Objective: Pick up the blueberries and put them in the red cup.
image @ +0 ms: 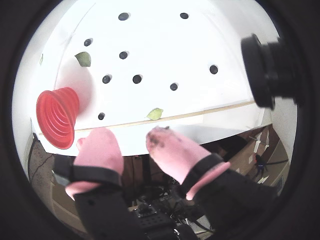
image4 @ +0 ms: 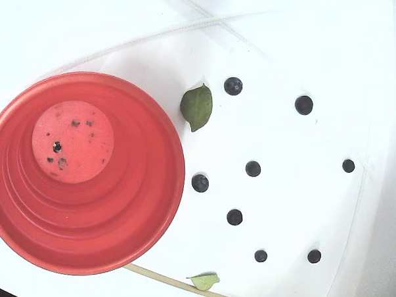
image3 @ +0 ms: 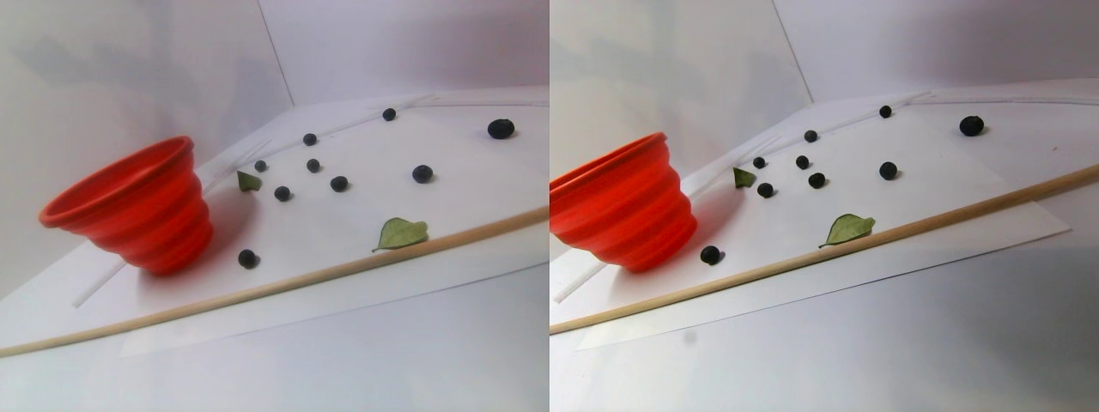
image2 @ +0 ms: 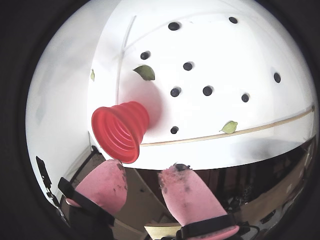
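Observation:
The red collapsible cup (image: 57,117) stands on the white sheet at the left, also in the other wrist view (image2: 122,130), the stereo pair view (image3: 137,206) and the fixed view (image4: 87,173). It holds only dark stains. Several blueberries (image: 137,79) lie scattered on the sheet to the cup's right, as the other views also show (image2: 175,92) (image3: 339,183) (image4: 200,182). One blueberry (image3: 248,257) lies close to the cup's base. My gripper (image: 127,137) (image2: 144,170) has pink stained fingertips. It is open and empty, held back from the sheet's near edge.
Two green leaves (image3: 400,233) (image3: 248,181) lie on the sheet. A thin wooden stick (image3: 326,273) runs along its near edge. A black camera (image: 265,70) juts in at the right of a wrist view. Clutter lies below the table edge.

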